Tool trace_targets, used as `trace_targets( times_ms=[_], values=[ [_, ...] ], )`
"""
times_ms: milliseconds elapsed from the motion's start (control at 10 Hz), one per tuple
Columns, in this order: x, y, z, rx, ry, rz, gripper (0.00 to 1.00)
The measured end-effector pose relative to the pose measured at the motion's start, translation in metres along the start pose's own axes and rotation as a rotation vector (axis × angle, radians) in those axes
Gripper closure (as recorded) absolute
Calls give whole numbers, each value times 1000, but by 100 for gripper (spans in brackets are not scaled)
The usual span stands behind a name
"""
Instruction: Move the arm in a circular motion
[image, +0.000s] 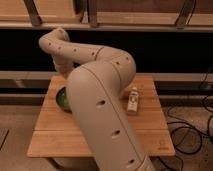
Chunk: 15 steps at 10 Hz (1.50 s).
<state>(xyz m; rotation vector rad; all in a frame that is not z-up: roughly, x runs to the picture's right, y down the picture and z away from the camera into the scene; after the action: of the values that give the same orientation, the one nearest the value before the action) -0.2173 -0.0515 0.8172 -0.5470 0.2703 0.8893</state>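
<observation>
The beige arm (100, 105) fills the middle of the camera view. Its thick near segment rises from the bottom edge to an elbow (117, 62). A thinner segment with dark holes runs left to a second bend (54, 41), then drops toward the back left of the wooden table (150, 130). The gripper is at the end of that downward segment, hidden behind the thick near segment, so I do not see it.
A green bowl (62, 98) shows partly at the arm's left edge on the table. A white bottle (132, 100) lies on the table to the right of the arm. Dark cables (192, 125) lie on the floor at the right. Shelving rails run along the back.
</observation>
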Motion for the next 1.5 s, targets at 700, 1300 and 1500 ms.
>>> trace_targets(
  times_ms=[700,1300,1500],
  values=[
    [155,-123,-70,237,-7,389,100],
    [203,-300,-93,486,83,708,100],
    [116,-281,-55,475,86,564,100]
  ],
)
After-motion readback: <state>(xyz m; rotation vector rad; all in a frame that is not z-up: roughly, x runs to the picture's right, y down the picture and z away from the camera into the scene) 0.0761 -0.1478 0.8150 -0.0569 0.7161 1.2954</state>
